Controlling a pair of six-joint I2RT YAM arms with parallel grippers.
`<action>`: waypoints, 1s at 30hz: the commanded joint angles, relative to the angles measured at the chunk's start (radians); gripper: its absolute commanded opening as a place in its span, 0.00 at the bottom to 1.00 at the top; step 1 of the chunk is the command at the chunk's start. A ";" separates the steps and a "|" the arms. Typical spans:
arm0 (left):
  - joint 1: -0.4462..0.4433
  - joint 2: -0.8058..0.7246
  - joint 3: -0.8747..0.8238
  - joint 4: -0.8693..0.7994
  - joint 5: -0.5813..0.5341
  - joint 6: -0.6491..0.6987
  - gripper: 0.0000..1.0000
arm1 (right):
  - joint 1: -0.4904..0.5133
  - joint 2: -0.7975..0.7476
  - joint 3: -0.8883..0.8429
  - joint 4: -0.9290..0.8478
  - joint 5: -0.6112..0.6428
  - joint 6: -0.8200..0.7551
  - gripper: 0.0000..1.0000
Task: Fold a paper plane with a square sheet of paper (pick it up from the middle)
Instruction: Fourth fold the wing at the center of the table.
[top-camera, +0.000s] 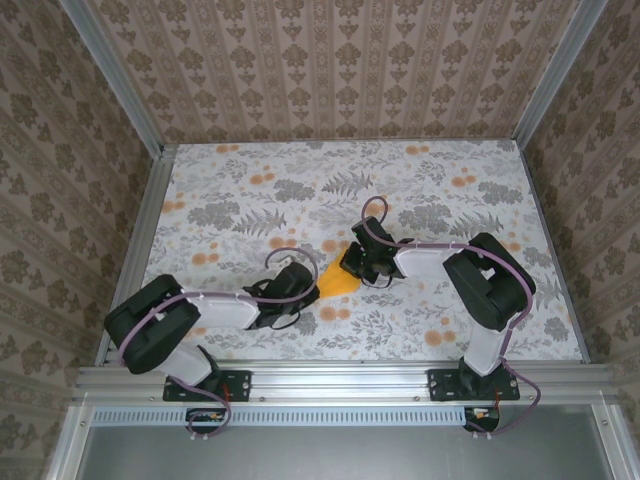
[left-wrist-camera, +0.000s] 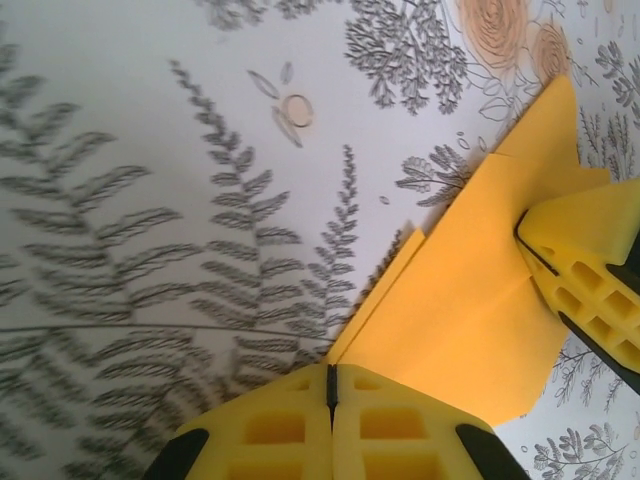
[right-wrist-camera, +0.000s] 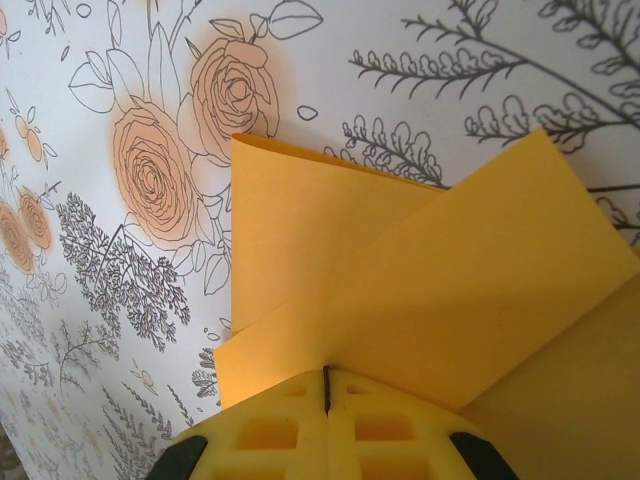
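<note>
Orange-yellow square sheet of paper (top-camera: 337, 283): it lies partly folded and flat on the floral worktop (top-camera: 250, 200), near the middle, directly between my two pincers.

1. Left pincer (top-camera: 312, 288). Its fingers are pressed together with no gap. In the left wrist view the tips (left-wrist-camera: 330, 385) meet the near folded edge of the sheet (left-wrist-camera: 450, 320). I judge that I hold this pincer there to pin the edge down so the sheet cannot slide. Whether a layer sits between the fingers I cannot tell.

2. Right pincer (top-camera: 354, 270). It is also pressed together. In the left wrist view it rests on the far side of the sheet (left-wrist-camera: 528, 240). In its own view the tips (right-wrist-camera: 327, 385) sit at the lower edge of a folded flap (right-wrist-camera: 400, 280). I judge that this contact flattens the flap and sets its crease.

3. Opposed placement. With one pincer on each side, the thin paper is braced from both ends while a fold is pressed.

4. Count.
- Sheets of paper: one.
- Overlapping layers seen from the right wrist: at least two, one flap lying slantwise across another.
- Pincers: two, both touching the sheet.

5. Progress, as a judgement. No pointed dart with wings is formed yet, so folds remain to be made.
</note>
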 joint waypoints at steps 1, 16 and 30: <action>-0.004 -0.026 -0.050 -0.123 -0.053 -0.020 0.06 | -0.012 0.064 -0.045 -0.103 0.039 0.012 0.00; -0.013 -0.125 0.030 -0.068 -0.009 0.051 0.08 | -0.021 0.100 -0.038 -0.066 0.028 0.024 0.00; 0.056 0.115 0.128 0.148 0.055 0.039 0.07 | -0.067 0.086 -0.110 0.092 0.080 0.110 0.00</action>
